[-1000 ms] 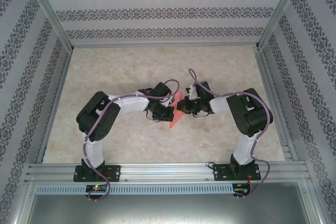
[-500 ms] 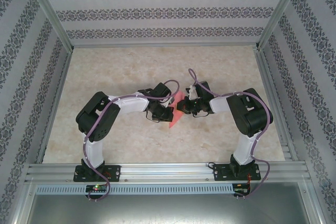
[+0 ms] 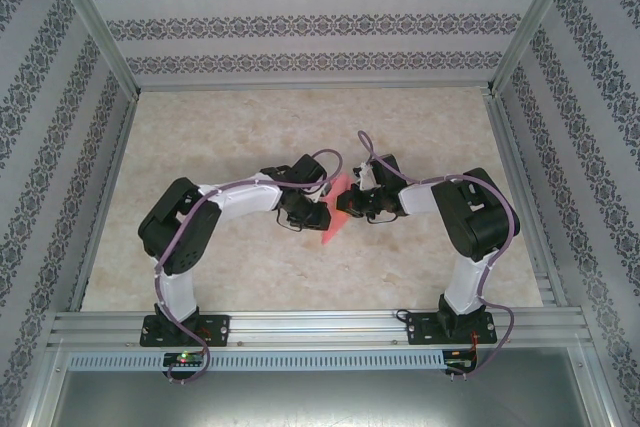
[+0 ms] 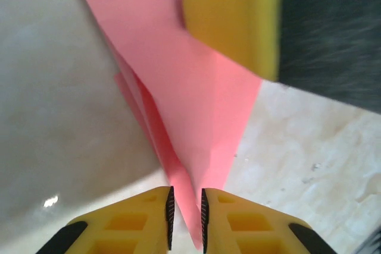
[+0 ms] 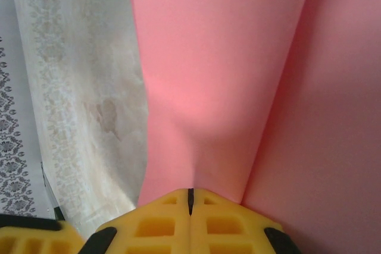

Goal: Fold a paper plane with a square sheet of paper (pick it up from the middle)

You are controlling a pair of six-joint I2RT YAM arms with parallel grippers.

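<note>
Your right gripper [image 5: 189,194] is clamped on the folded salmon-pink paper sheet [image 4: 196,117]. Its long pointed tip pokes into the left gripper [image 4: 186,212], whose jaws stand slightly apart.

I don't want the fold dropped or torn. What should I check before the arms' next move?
1. Right gripper shut on pink paper: ok.
2. Left gripper free of the paper: not ok, jaws slightly apart, tip lies between them.
3. Centre crease visible, running to the tip: ok.
4. Paper clear of table: cannot tell.
5. Room between the two grippers: cannot tell, they sit very close.
</note>
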